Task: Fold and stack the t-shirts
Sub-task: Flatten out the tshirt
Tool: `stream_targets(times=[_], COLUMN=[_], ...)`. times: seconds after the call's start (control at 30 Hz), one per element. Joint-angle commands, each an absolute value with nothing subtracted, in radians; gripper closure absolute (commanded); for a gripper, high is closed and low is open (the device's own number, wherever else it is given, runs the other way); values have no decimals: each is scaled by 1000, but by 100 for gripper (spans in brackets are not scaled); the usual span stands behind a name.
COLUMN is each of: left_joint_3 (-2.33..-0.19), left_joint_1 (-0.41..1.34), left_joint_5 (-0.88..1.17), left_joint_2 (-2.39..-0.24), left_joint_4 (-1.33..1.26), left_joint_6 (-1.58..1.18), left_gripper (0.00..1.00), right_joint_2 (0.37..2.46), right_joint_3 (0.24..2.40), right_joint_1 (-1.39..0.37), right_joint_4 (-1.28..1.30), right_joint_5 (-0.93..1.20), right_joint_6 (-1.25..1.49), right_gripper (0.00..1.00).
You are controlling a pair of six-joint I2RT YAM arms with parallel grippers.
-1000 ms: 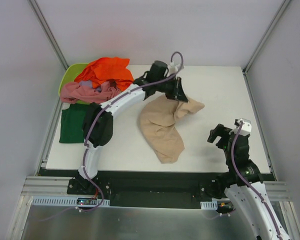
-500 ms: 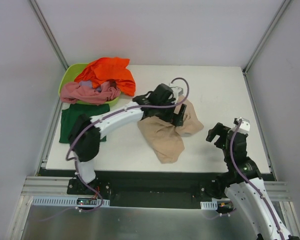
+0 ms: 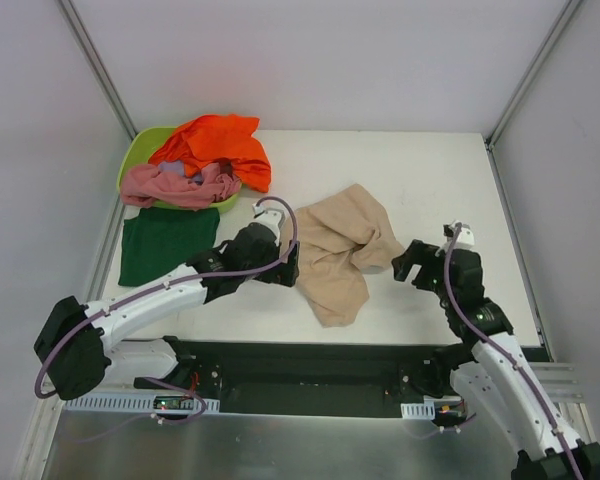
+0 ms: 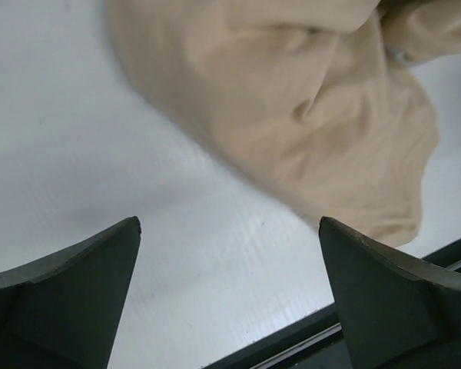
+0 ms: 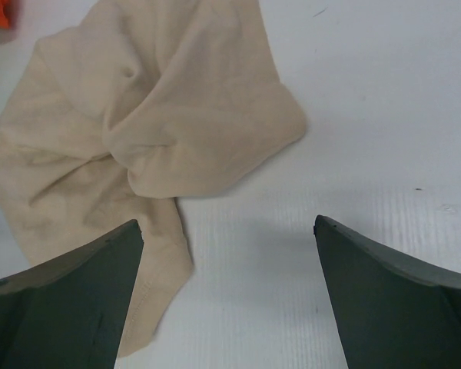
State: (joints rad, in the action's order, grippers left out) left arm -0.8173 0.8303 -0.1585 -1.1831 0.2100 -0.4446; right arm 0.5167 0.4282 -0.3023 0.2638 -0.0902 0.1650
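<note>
Dropped onto the surface, mid-way, the beige t-shirt, crumpled, long axis running far to near. Drew the left hand back to its left edge, parted and empty; brought the right hand just off its right side, likewise spread, equally near.

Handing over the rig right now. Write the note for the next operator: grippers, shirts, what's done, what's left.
Left gripper: open, empty, beside the beige t-shirt, on its left.
Right gripper: open, empty, just right of it.
The beige t-shirt lies crumpled mid-table.
Dark green t-shirt: flat at the left edge of the table, looks folded.
Orange t-shirt and pink t-shirt: heaped on the lime-green tub.
Left: fold beige, orange, pink; stack all.
</note>
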Motion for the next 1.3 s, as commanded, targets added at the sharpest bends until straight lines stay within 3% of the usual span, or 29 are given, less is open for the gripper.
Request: stream_targets(times=[0.0,0.27,0.5,0.57,0.67,0.7,0.8,0.93,1.27], left_joint_3=[-726,-649,-609,-615,-641,-650,-672,-712,-819], left_joint_1=[833,834,877,911,946,954,971,997,1028], left_joint_5=[-141,254,347,350,350,347,322,295,213], left_joint_2=[-1144,-1235,-1325,-1353,-1405,-1428,-1479,-1532,-1637], left_joint_4=[131,-67,-123,-129,-130,-130,-127,-124,-3], left_joint_6=[-518,-522,-581,-591,-600,-606,-643,-693,-744], left_gripper=[1,1,1,1,1,1,2,4,21], right_joint_2=[685,1112,1334,1365,1376,1368,1327,1250,1091], right_joint_3=[523,687,791,801,804,801,789,747,666], right_joint_1=[-301,-302,-325,-334,-347,-353,-359,-357,-356], right_joint_4=[183,78,57,52,43,40,41,40,100], right_joint_5=[55,74,109,121,114,106,83,45,8], right_joint_6=[135,52,20,15,18,18,26,57,58], right_gripper=[4,2,9,20,54,72,99,99,99])
